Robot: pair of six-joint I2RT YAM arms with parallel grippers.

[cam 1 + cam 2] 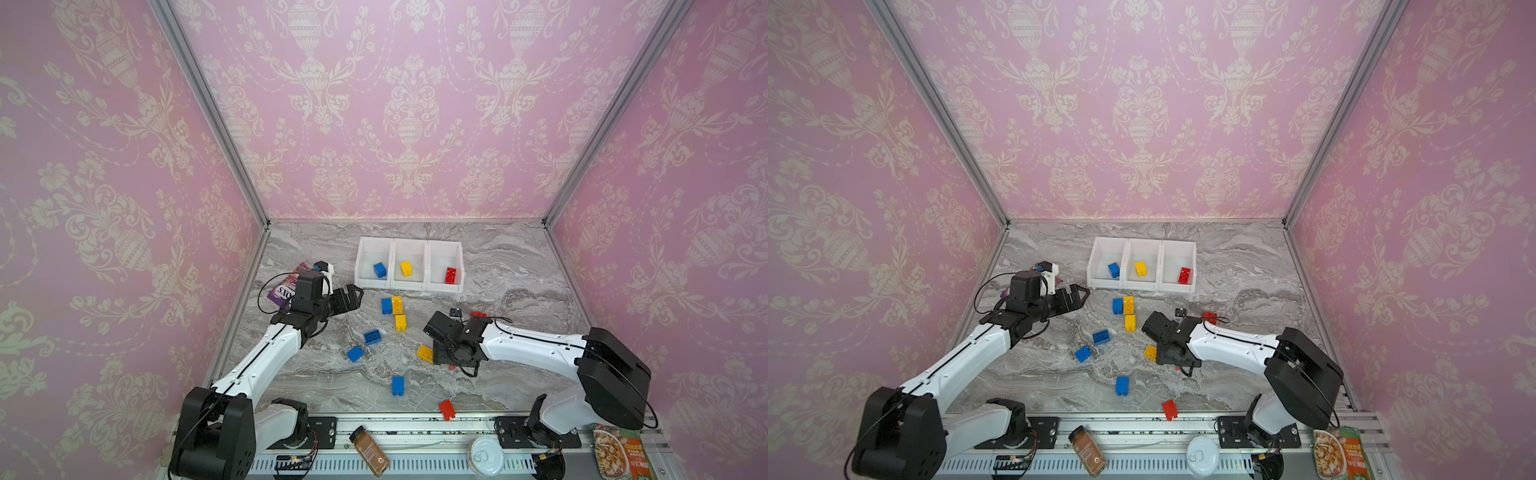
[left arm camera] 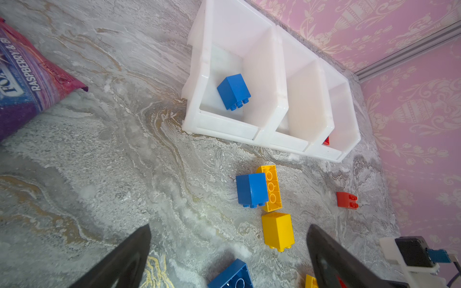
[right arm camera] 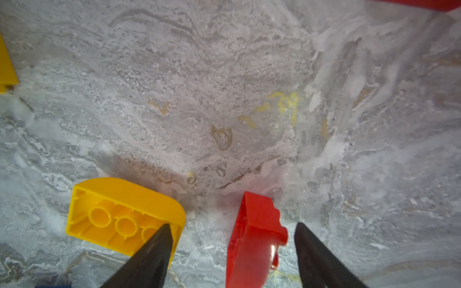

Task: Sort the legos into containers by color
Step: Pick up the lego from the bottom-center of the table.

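Three joined white containers point(image 1: 1128, 253) stand on the marble tabletop point(image 1: 1246, 270), holding in a row a blue brick point(image 1: 1113, 270), a yellow brick point(image 1: 1140, 269) and a red brick point(image 1: 1185, 275). Loose legos point(image 1: 1130, 323) in all three colours lie scattered in front. The left claw point(image 1: 1076, 296) hangs near the containers' corner. The right claw point(image 1: 1177, 363) points down just beside a yellow lego point(image 1: 1150, 352).

Tally: 3 containers point(image 1: 409, 286), joined. 5 blue legos point(image 1: 397, 385) (1 binned), 4 yellow legos point(image 1: 400, 323) (1 binned), 4 red legos point(image 1: 447, 409) (1 binned); 13 total. 1 spice jar point(image 1: 370, 456), 1 lidded can point(image 1: 485, 456), 2 snack packets point(image 1: 621, 455), 2 arms point(image 1: 266, 357).
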